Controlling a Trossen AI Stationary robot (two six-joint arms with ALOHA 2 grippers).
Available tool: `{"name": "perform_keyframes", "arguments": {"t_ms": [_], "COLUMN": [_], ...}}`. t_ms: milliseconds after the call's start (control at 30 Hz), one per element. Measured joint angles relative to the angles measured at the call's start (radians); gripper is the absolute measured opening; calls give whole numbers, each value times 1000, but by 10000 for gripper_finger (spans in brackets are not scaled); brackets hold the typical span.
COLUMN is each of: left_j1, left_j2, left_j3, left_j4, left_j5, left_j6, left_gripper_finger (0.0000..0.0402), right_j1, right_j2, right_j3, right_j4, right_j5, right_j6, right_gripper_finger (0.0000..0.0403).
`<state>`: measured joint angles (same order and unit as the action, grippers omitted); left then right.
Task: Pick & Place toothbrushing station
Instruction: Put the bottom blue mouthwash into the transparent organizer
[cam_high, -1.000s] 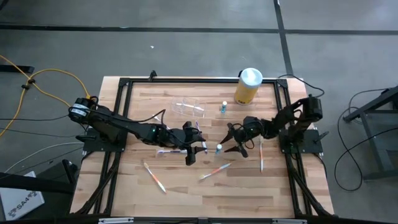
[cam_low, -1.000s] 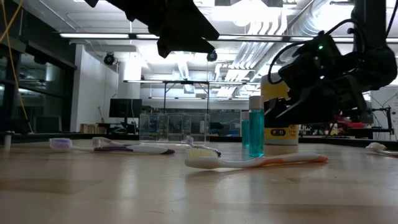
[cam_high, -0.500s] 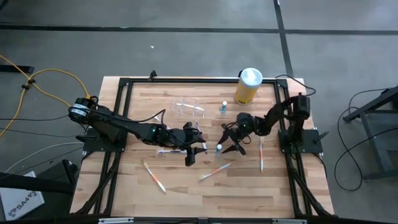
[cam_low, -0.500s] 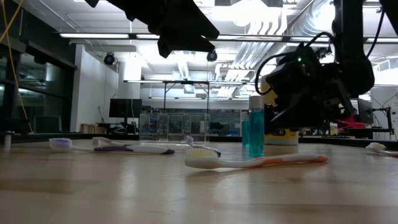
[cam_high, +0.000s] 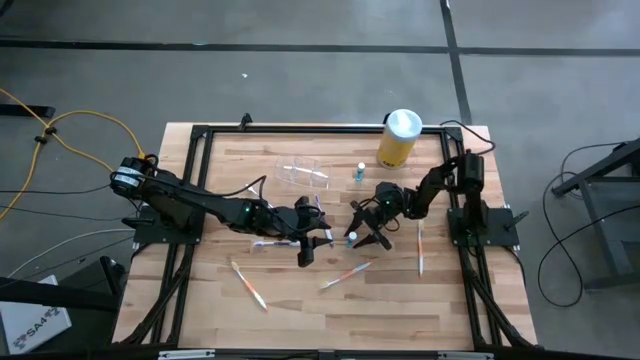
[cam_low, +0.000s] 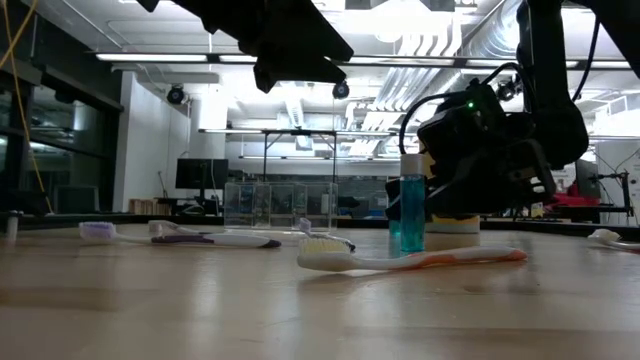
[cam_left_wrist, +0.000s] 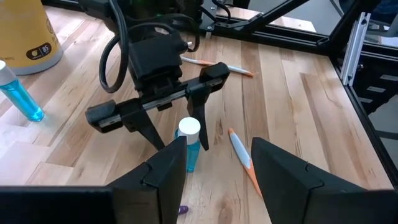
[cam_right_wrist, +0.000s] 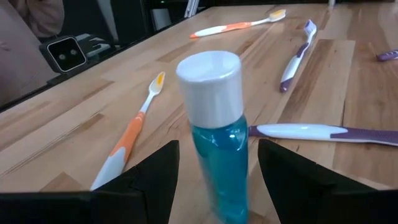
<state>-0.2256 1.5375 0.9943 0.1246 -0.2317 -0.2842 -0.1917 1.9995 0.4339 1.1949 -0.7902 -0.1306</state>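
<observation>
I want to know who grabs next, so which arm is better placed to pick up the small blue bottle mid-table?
Right. The right gripper has open fingers on either side of the blue bottle; the left gripper hovers beside it.

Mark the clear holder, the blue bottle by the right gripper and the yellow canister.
clear holder (cam_high: 302, 172), high view, its side wall.
blue bottle (cam_right_wrist: 216, 138), right wrist view, its body.
yellow canister (cam_high: 397, 147), high view, its yellow side.

Pale wooden worktop (cam_high: 300, 300), smooth planks; the bottle (cam_right_wrist: 216, 134) between the tool's fingers is glossy clear plastic.
</observation>
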Motion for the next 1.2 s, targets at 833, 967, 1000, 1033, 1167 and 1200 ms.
{"name": "perform_keyframes", "arguments": {"t_ms": [833, 967, 1000, 1033, 1167, 1200], "left_j1": [0, 0, 0, 0, 0, 0], "left_j2": [0, 0, 0, 0, 0, 0], "left_j3": [0, 0, 0, 0, 0, 0], "left_j4": [4, 4, 4, 4, 4, 4], "left_j5": [0, 0, 0, 0, 0, 0], "left_j6": [7, 7, 6, 6, 6, 6], "left_gripper_finger": [174, 174, 174, 174, 174, 174], "right_j1": [9, 10, 10, 10, 10, 10], "right_j2": [0, 0, 0, 0, 0, 0], "right_j3": [0, 0, 0, 0, 0, 0], "right_j4": [-72, -72, -72, -72, -72, -74], "right_j5": [29, 28, 29, 28, 29, 29], "right_j6": [0, -2, -2, -2, -2, -5], "right_gripper_finger": [163, 116, 105, 95, 71, 70]}}
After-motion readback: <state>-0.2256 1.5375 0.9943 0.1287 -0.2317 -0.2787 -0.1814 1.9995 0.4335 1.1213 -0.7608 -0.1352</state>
